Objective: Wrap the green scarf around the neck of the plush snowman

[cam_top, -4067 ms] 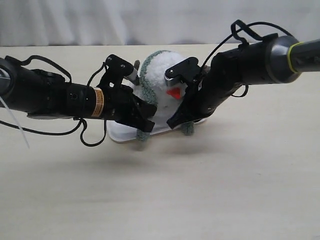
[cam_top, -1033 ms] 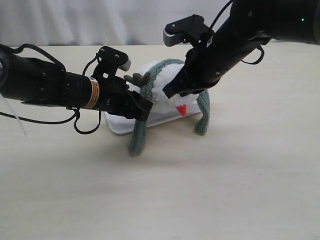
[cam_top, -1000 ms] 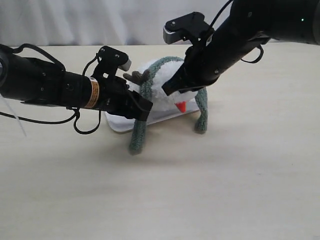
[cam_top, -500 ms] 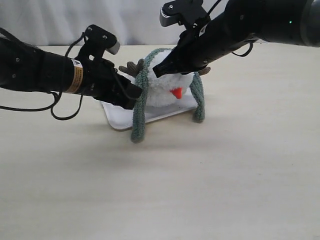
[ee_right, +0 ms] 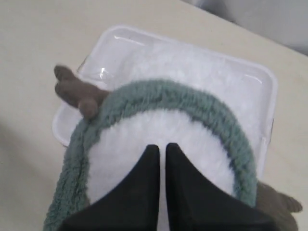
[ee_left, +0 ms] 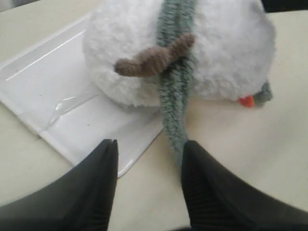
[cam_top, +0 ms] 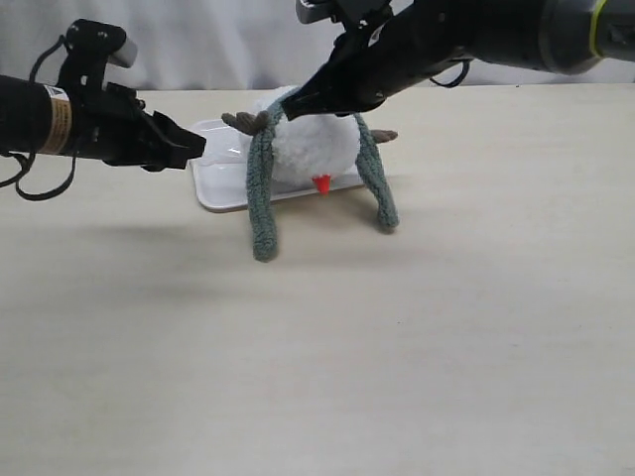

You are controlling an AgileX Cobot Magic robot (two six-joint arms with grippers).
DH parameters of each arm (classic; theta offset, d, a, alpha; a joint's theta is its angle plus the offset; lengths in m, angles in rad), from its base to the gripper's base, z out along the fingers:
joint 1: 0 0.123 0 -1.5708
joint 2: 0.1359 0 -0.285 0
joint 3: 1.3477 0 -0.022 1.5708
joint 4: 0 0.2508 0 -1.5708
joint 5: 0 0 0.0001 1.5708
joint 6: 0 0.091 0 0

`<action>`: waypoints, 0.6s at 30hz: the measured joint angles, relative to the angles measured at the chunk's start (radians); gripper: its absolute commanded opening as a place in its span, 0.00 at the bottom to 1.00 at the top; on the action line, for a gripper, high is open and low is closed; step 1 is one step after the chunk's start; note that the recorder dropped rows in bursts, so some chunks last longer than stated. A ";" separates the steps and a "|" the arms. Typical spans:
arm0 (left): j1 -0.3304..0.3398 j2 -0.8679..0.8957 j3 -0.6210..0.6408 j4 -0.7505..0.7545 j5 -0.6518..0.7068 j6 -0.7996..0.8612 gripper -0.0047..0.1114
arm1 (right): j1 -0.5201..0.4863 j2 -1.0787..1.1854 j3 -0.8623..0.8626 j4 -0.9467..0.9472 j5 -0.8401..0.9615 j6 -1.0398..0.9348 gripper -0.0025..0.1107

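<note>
Fuzzy teal-green scarf (cam_top: 261,193) draped over white plush snowman (cam_top: 313,149) at neck (cam_top: 282,149); you've yet to cross ends. Left gripper (cam_top: 196,147) apart, empty; right gripper (cam_top: 284,111) together.

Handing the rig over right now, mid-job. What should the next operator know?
Left end effector: open, empty, by the white tray's edge.
Right end effector: shut, tips over the plush snowman, no fluff pinched between them; whether they touch it is unclear.
Snowman lies on the tray; green scarf draped over it, both ends down on the table.
Done: scarf laid over.
Left: cross and wrap the ends.
</note>
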 measured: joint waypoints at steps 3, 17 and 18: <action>0.016 0.014 0.000 0.000 0.000 0.020 0.39 | 0.000 0.000 -0.019 0.000 -0.006 0.000 0.06; 0.018 0.249 0.000 -0.534 -0.115 0.772 0.31 | 0.000 -0.095 -0.028 0.000 0.252 -0.090 0.46; 0.018 0.266 0.000 -0.600 -0.109 0.806 0.25 | 0.000 -0.101 -0.028 0.000 0.275 -0.092 0.46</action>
